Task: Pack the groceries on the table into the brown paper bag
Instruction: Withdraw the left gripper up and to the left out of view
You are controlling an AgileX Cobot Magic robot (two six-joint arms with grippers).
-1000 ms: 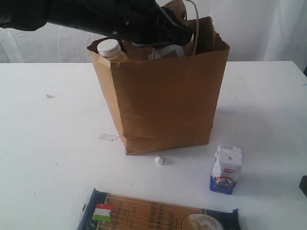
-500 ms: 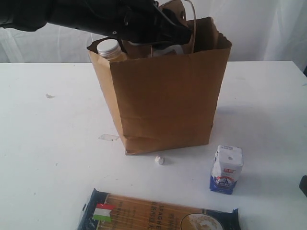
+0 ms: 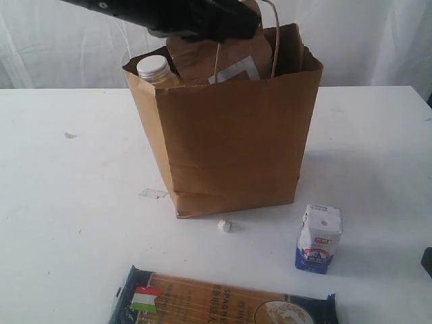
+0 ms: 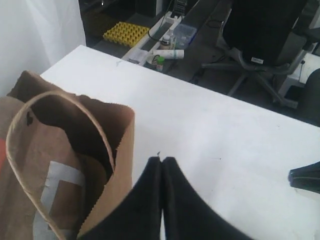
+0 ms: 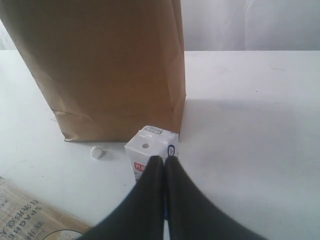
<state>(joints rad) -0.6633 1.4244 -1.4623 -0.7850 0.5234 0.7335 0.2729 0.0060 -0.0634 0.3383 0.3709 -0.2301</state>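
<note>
Left gripper (image 4: 162, 161), jaws pressed together and empty, hangs above the table (image 3: 67, 202) just over the rim of the bag (image 3: 229, 142), which stands open beneath it with the pouch (image 3: 199, 54) and bottle (image 3: 155, 69) inside. Right gripper (image 5: 164, 159), likewise closed on nothing, sits low over the table with the bag ahead of it, the spaghetti pack (image 3: 216, 300) to one side, the carton (image 3: 318, 237) just beyond its fingertips and a white lump (image 3: 224, 226) near the bag's foot.
</note>
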